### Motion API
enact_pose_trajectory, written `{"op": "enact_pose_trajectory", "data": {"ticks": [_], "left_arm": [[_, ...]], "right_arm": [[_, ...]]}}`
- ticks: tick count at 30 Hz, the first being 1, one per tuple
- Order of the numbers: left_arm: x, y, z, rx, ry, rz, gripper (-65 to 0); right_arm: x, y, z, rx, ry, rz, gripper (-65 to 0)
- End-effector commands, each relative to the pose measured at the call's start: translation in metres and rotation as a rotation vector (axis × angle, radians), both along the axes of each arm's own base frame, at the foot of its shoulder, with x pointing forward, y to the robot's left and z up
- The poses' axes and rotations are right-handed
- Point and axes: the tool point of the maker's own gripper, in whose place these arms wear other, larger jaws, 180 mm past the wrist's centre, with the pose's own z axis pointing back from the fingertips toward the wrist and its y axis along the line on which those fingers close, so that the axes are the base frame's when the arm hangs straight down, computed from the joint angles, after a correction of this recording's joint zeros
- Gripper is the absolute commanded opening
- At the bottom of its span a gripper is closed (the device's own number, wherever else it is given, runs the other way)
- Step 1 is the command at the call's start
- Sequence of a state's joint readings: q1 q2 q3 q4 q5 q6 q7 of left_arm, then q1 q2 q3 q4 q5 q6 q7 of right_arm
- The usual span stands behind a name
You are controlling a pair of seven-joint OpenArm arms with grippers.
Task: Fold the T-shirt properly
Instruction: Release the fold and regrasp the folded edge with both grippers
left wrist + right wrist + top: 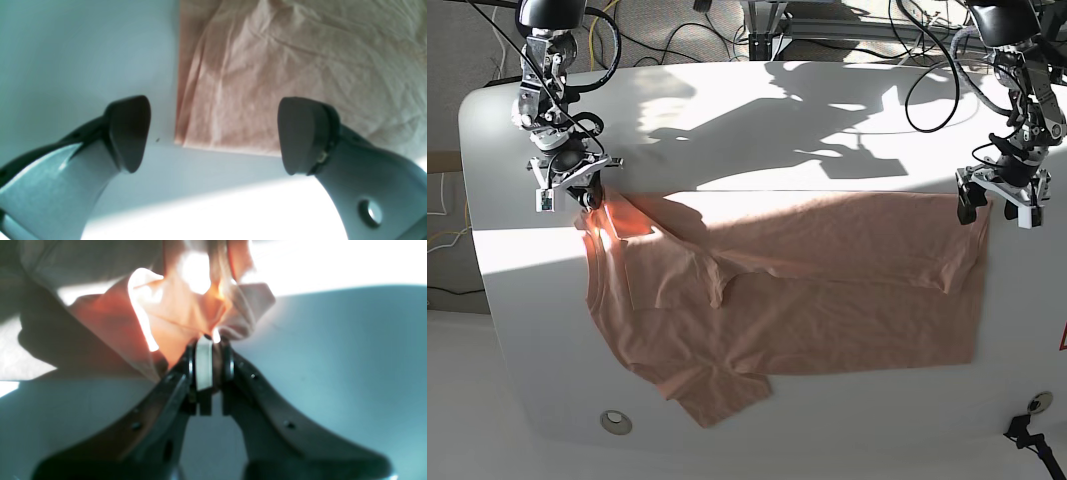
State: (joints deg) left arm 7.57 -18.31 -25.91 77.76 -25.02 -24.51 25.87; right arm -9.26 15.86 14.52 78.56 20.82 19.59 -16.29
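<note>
Right end effector pinches T-shirt shoulder, lifted. Left end effector wide, empty, over hem corner. Risk: lopsided fold, cloth dragging across desk.

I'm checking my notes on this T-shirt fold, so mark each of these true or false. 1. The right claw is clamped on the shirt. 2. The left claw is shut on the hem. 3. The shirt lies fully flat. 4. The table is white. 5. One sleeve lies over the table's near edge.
1. The right claw is clamped on the T-shirt: true.
2. The left claw is shut on the hem: false. Its jaws stand wide apart above a shirt corner, holding nothing.
3. The shirt lies fully flat: false. Cloth is lifted and bunched at the right claw.
4. The table is white: true.
5. One sleeve lies over the near edge: cannot tell; it lies close to it.
</note>
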Motion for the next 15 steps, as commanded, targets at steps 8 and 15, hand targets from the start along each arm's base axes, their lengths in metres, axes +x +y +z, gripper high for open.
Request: {"op": "enact_pose_trajectory", "data": {"ticks": [8,15], "left_arm": [[0.015,-0.005,-0.026,-0.056,0.054,-0.007,-8.6],[0.015,-0.013,-0.032,-0.061,0.071,-0.028,-38.5]], "right_arm": [[0.002,-0.005,0.003,-0.021,0.003,0.008,-65.0],[0.001,-0.004,0.004,-0.018,0.000,0.008,-65.0]]}}
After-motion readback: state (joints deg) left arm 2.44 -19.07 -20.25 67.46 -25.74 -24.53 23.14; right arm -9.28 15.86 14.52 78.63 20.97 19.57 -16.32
